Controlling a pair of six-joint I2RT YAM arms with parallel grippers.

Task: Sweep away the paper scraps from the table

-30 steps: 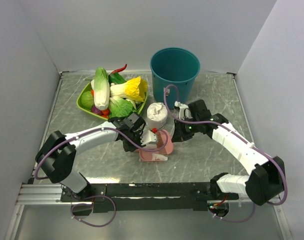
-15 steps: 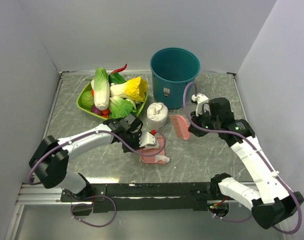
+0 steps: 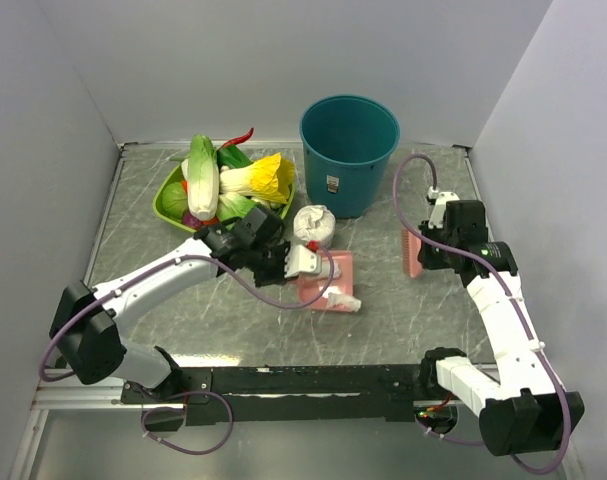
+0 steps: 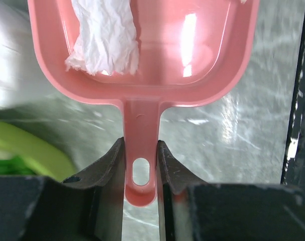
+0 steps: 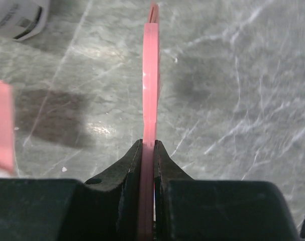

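My left gripper (image 3: pixel 288 263) is shut on the handle of the pink dustpan (image 3: pixel 330 280), near the table's middle. A crumpled white paper scrap (image 3: pixel 345 303) lies at the pan's near right edge. In the left wrist view the jaws (image 4: pixel 140 160) clamp the handle, and a scrap (image 4: pixel 104 40) lies inside the pan (image 4: pixel 192 55). My right gripper (image 3: pixel 430 250) is shut on a pink brush (image 3: pixel 412 250), held edge-on over the grey marble table (image 3: pixel 403 320) at the right. The right wrist view shows the brush (image 5: pixel 150 75) between the jaws (image 5: pixel 148 150).
A teal bucket (image 3: pixel 349 140) stands at the back centre. An upright white tissue roll (image 3: pixel 313 226) stands just behind the dustpan. A green tray (image 3: pixel 168 205) of vegetables sits at the back left. White walls enclose the table on three sides.
My right arm has swung right with the brush, away from the dustpan. My left gripper has carried the dustpan a little right and toward the back.
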